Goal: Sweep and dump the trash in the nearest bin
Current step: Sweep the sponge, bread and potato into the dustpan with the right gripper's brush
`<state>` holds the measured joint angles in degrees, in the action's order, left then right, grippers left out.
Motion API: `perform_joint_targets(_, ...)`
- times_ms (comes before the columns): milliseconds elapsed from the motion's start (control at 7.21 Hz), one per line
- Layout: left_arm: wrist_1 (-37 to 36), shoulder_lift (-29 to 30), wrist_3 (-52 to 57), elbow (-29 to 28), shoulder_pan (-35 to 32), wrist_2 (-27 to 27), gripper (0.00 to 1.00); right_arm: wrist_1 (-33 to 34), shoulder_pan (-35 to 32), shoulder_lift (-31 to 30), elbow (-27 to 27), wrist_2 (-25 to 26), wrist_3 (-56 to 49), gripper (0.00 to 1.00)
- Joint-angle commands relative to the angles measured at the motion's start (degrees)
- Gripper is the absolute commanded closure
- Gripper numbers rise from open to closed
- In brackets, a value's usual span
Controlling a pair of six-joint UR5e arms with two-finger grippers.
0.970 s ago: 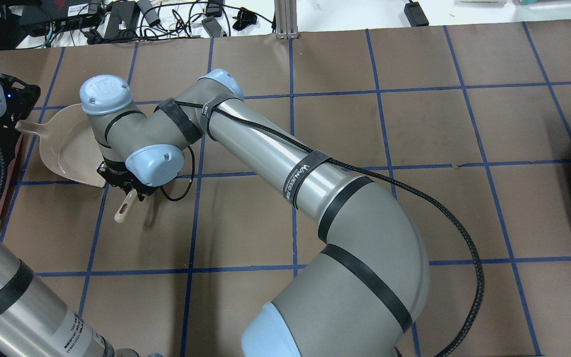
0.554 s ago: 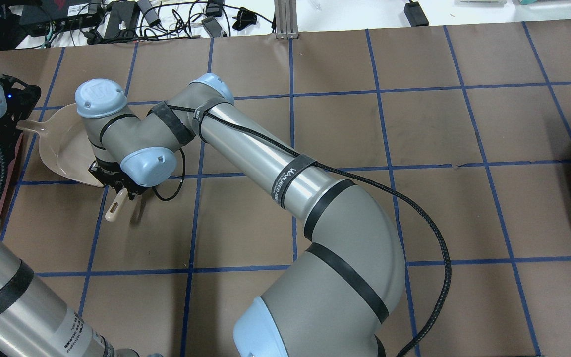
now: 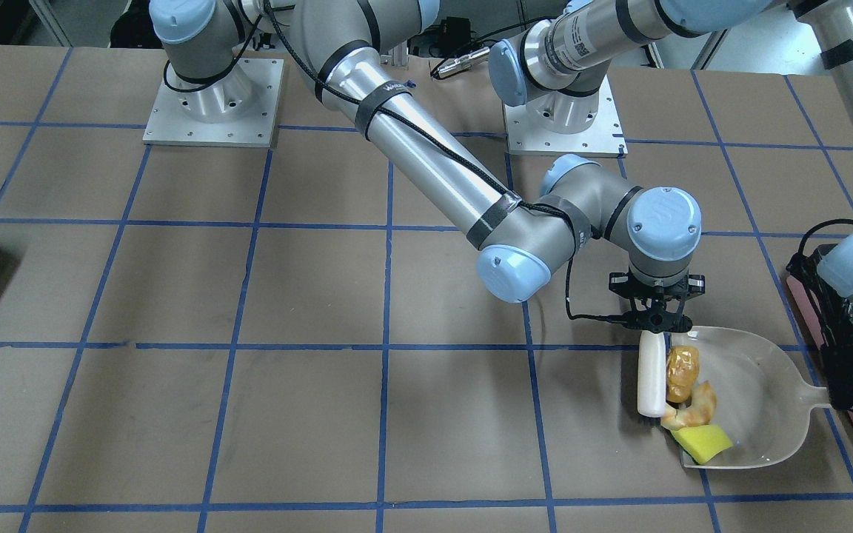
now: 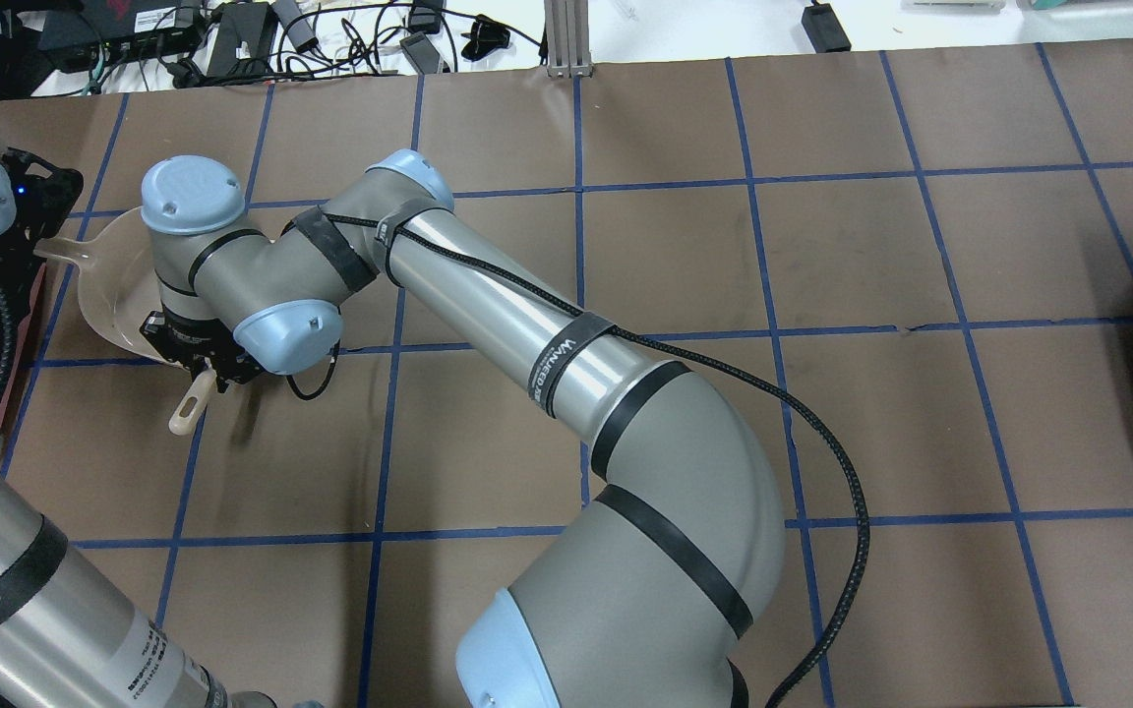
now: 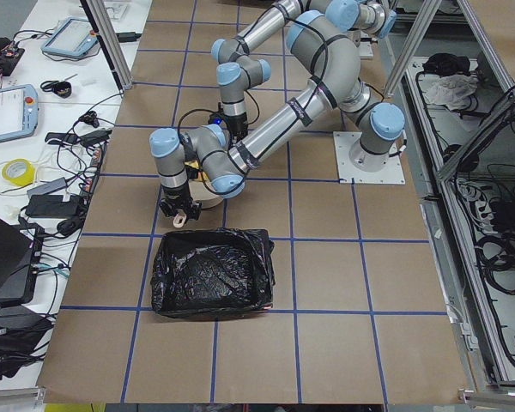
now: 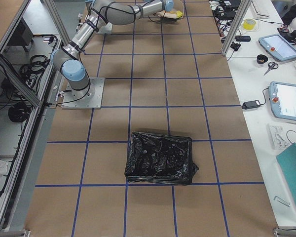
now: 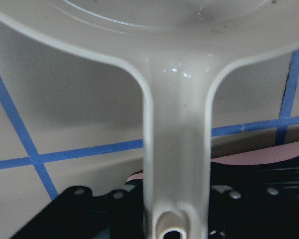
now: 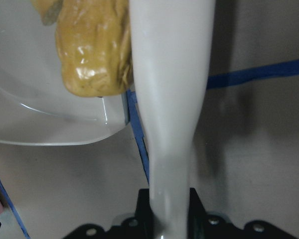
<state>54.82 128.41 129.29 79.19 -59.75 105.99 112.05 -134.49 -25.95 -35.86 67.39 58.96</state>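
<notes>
Lifting the dustpan (image 3: 760, 400) now is where you could lose the load, imo. R side: the right gripper (image 3: 652, 322) is clamped on the white brush (image 3: 651, 374), which lies along the dustpan's mouth. L side: the left gripper (image 3: 841, 403) is closed round the dustpan's handle, per the L wrist cam. All 3 bits of trash are in, but only just. The orange-brown lump (image 3: 682, 364) touches the brush, the croissant piece (image 3: 693, 411) has one tip at the lip, and the yellow wedge (image 3: 702, 443) sits at the lip's corner. None is deep in the bowl. So if you dip the mouth even slightly, or jerk at lift-off, they'll prob roll back onto the table (image 3: 323, 296). Pulling the brush off sideways could drag the lump w/ it, since they're in contact. The bin (image 5: 213, 273) is just beside the dustpan on the handle side, and the L wrist cam shows its pink side below the handle. Swing across w/o raising first and you risk clipping its edge.
</notes>
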Motion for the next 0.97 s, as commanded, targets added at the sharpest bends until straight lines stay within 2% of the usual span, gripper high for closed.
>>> perform_joint_targets(0, -0.07, 0.00, 0.00, 0.00, -0.01, 0.01, 1.00, 1.58, -0.60, 1.33, 2.53, -1.72, 0.80, 1.00)
perform_joint_targets(416, -0.07, 0.09, 0.00, 0.00, -0.01, 0.01, 1.00, 6.58, -0.87, 2.74, 4.48, -5.31, 1.33, 1.00)
perform_joint_targets(832, -0.07, 0.09, 0.00, -0.18, -0.01, 0.01, 1.00, 10.98, -1.39, 3.53, 4.65, -6.74, 1.77, 1.00)
